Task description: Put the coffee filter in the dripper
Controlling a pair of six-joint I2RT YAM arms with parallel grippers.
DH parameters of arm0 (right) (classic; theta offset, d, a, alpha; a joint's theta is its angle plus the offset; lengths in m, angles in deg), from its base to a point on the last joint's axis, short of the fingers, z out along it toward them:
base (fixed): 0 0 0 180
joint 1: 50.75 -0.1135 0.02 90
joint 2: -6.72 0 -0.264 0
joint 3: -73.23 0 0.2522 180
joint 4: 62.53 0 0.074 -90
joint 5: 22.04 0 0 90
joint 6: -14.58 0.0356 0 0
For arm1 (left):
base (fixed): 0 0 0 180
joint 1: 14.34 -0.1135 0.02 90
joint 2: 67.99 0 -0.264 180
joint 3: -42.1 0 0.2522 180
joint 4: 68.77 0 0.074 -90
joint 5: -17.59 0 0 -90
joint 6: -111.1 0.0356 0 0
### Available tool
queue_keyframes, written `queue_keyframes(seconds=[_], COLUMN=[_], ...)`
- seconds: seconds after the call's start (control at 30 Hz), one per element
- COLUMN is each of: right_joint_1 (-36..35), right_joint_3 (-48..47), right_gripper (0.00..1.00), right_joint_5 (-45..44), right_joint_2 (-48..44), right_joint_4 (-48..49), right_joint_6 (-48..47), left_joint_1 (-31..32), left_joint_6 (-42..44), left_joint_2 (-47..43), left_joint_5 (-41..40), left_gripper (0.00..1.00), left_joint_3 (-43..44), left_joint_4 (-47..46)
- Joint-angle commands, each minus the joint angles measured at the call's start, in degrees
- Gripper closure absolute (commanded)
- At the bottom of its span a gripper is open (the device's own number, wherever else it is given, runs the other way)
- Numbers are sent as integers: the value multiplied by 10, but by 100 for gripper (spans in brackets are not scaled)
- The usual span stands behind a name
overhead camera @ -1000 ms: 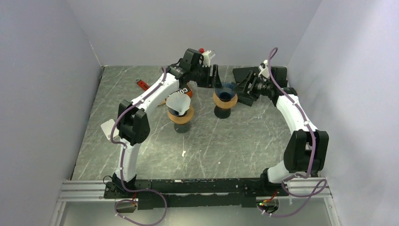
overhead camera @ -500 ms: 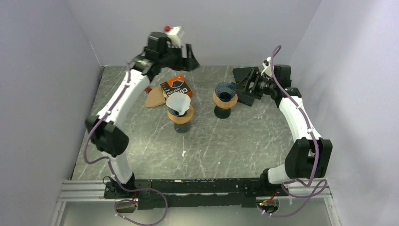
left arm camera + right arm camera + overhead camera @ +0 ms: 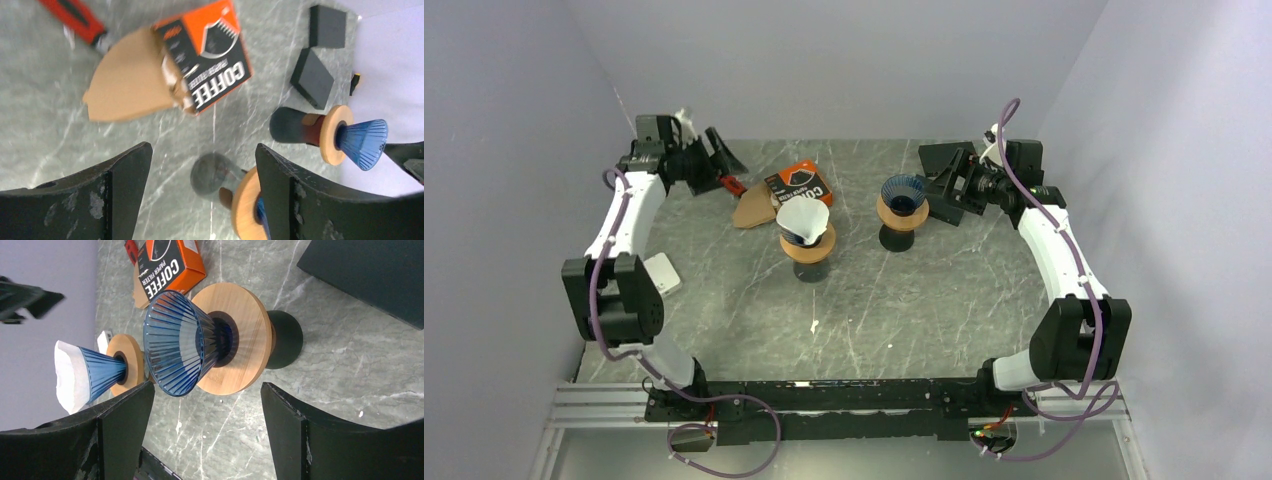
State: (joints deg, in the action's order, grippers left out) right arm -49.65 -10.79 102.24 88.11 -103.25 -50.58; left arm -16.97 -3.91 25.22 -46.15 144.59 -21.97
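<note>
Left claw (image 3: 724, 168) empty, well left of filter (image 3: 803, 216) seated in dripper (image 3: 809, 247)

White coffee filter (image 3: 804, 214); blue ribbed dripper (image 3: 179, 349) on a tan ring (image 3: 246, 335); orange-and-black box (image 3: 204, 56) with white lettering; grey, white-veined table (image 3: 894, 300)

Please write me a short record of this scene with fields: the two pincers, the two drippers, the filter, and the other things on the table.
left pincer: open, holds nothing, at the far left of the table
right pincer: open, holds nothing, faces the empty dripper, not touching it
dripper with filter: blue, on wooden stand
white paper filter: sits inside that dripper
empty dripper: blue, on wooden stand, no filter
coffee filter box: lying flat, opened
brown filters: stick out of the box
red-handled tool: beside the box
</note>
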Motion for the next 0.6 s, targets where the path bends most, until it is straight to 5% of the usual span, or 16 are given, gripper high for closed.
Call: queue_keyframes(seconds=[0.0, 0.3, 0.57], right_joint_1=[3, 3, 3], right_joint_3=[-12, 5, 14], right_gripper=[17, 17, 17], right_joint_5=[-9, -9, -8], right_joint_2=[-23, -25, -23], right_joint_4=[12, 16, 20], right_joint_6=[-7, -6, -7], left_joint_1=[-41, -78, -82], left_joint_6=[-81, -149, -149], left_joint_2=[37, 104, 146], left_joint_5=[120, 115, 30], left_gripper=[20, 31, 35], left_joint_3=[-76, -174, -198], left_joint_4=[-62, -173, -230])
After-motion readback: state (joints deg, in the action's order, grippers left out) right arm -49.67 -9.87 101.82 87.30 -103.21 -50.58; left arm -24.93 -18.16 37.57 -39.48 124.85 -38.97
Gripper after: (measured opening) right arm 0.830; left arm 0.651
